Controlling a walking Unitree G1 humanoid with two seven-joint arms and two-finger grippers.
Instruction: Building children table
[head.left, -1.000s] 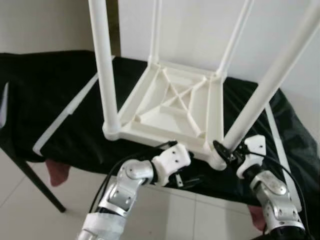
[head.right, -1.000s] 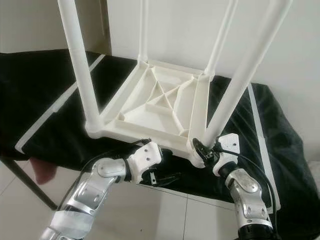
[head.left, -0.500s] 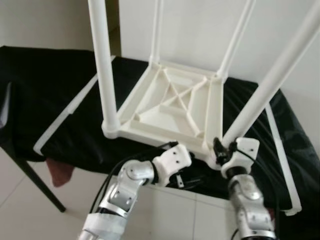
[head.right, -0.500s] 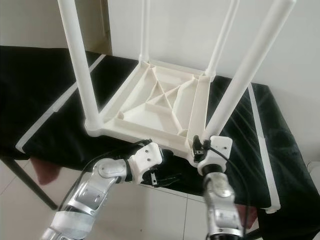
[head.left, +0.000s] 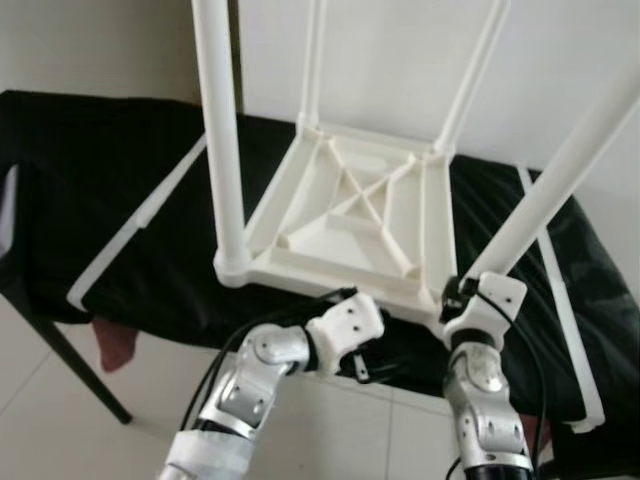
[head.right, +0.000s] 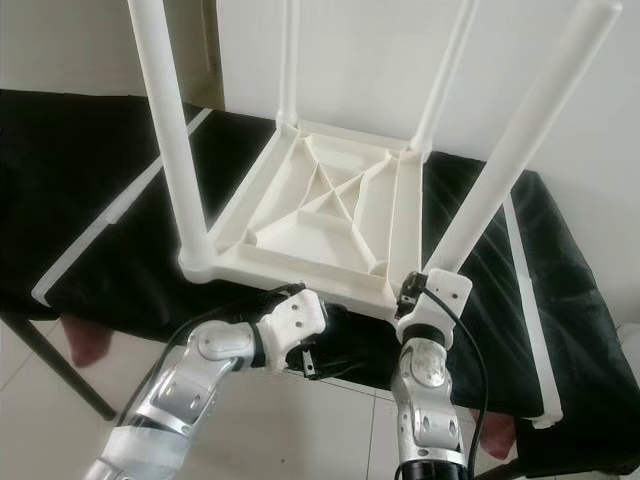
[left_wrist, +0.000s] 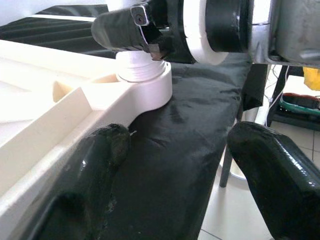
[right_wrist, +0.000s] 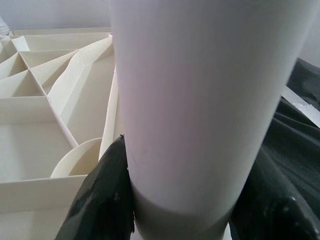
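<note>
One leg (head.right: 500, 175) clamped in right gripper (head.right: 415, 292), left gripper (left_wrist: 175, 165) spread in front of tabletop (head.left: 350, 215); risk: leg tilting unseats socket.

A black cloth (head.left: 110, 200) is spread across the middle of the frame, from the left edge to the right. White strips (head.left: 140, 222) are laid on it: one runs diagonally at centre left, another (head.left: 560, 320) down the right side. A dark metal leg (head.left: 70, 365) is seen slanting at lower left, over a pale tiled floor (head.left: 60, 430). A reddish-pink object (head.left: 115, 345) is tucked beneath the cloth's lower left edge. A pale wall (head.left: 400, 50) is seen along the top.
</note>
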